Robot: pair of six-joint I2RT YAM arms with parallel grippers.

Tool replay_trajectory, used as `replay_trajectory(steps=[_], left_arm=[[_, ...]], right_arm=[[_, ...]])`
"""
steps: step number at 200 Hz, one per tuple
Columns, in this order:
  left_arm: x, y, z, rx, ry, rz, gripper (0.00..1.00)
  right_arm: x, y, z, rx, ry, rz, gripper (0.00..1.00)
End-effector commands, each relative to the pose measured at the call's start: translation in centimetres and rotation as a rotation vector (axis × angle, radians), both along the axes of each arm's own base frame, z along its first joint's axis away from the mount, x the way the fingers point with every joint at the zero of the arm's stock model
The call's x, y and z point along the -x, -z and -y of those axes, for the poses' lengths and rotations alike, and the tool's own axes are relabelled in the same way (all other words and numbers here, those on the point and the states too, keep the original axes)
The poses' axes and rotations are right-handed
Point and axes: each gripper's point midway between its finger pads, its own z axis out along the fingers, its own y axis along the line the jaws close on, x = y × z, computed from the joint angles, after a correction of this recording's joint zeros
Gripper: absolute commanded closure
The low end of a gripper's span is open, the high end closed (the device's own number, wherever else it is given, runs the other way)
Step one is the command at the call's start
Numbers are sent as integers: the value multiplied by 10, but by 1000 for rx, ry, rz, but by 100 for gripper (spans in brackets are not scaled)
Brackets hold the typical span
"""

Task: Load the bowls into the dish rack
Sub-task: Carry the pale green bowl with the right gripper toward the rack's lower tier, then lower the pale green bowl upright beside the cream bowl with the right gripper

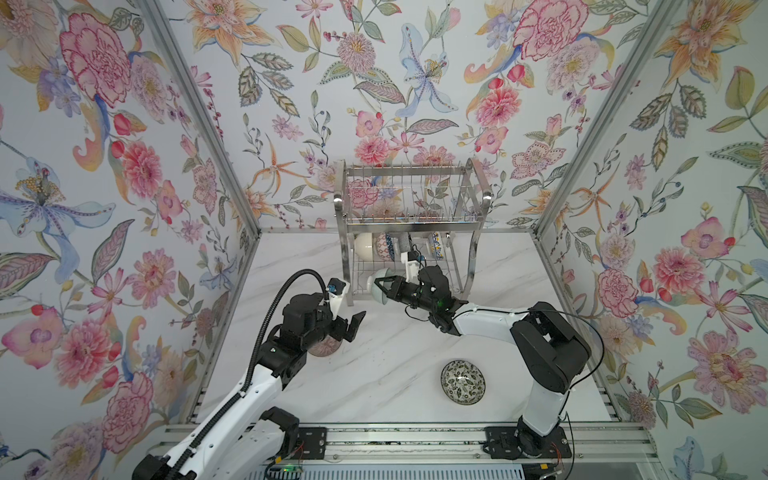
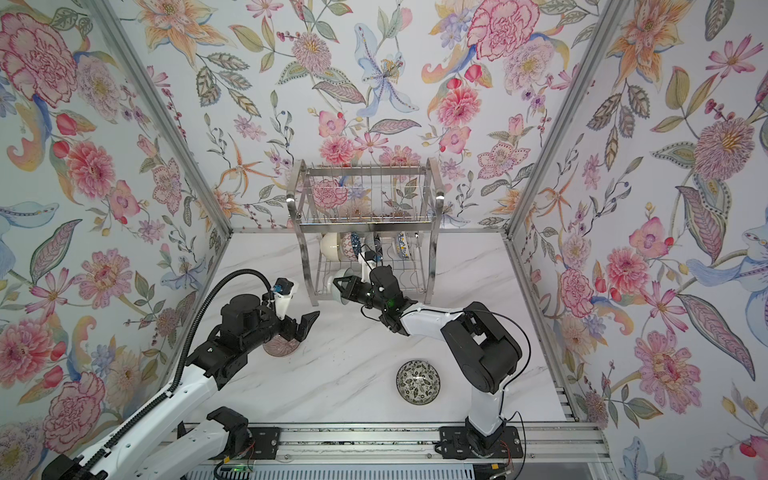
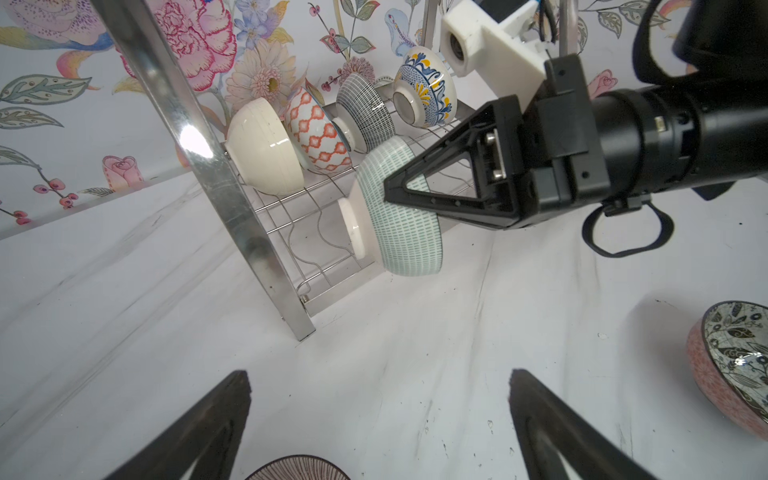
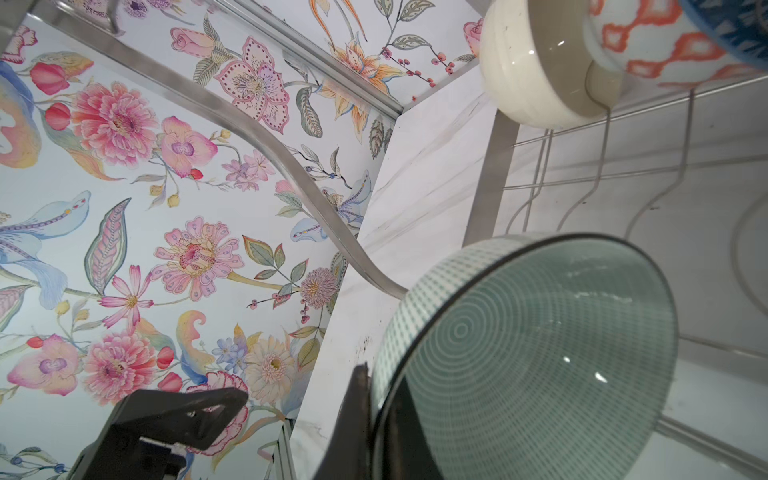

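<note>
- The right pincer (image 3: 388, 197) is clenched on the rim of a pale green bowl (image 3: 399, 232). It holds the bowl on edge, foot pointing away, at the open front of the dish rack (image 1: 415, 227) and low over its bottom shelf.
- The left pincer (image 3: 379, 386) is spread wide and empty. It hovers high over the desk, with a mauve ribbed bowl (image 1: 326, 347) well below its wrist.
- A black-and-white leafy bowl (image 1: 462, 381) lies on the desk near the right arm's base, well apart from the rack.
- Four bowls stand on edge along the back of the bottom shelf, the cream bowl (image 3: 266, 149) at the end.
- Risk: the grip is a single pinch on a glazed rim, so the green bowl may swing or slip if it catches on the wavy wires.
- Risk: the rack's front upright (image 3: 232, 199) is close beside the bowl, and a sideways drift could strike it.
- Risk: set down too near the front edge, the bowl could roll out onto the desk.
- Risk: pushed too far back, it could knock the standing row.
- Room: the front half of the shelf is bare wire. The top tier overhead limits any lift.
- Room: the left arm sits near the rack's front corner, so space between the two arms is tight.
</note>
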Motion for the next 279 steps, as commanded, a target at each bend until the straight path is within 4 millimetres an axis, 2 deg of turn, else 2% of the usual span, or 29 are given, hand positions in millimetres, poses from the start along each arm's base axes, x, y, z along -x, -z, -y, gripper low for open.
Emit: replay_trajectory(steps=[1, 29, 96, 174, 215, 246, 279], left_arm=[[6, -17, 12, 32, 76, 21, 1], [10, -17, 17, 39, 110, 13, 1], [20, -16, 29, 46, 206, 9, 1], [29, -9, 38, 55, 284, -15, 1], [36, -14, 49, 115, 358, -44, 1], [32, -19, 45, 146, 349, -45, 1], [17, -24, 30, 168, 264, -44, 1]], right_arm=[[-5, -61, -10, -167, -51, 108, 100], [-9, -68, -12, -189, -72, 104, 100], [-23, -69, -19, -257, -118, 85, 100], [-42, -54, -23, -262, -155, 50, 100], [-49, -51, -27, -268, -185, 35, 100], [-53, -48, -30, -271, -206, 30, 100], [-57, -43, -31, -273, -219, 10, 100]])
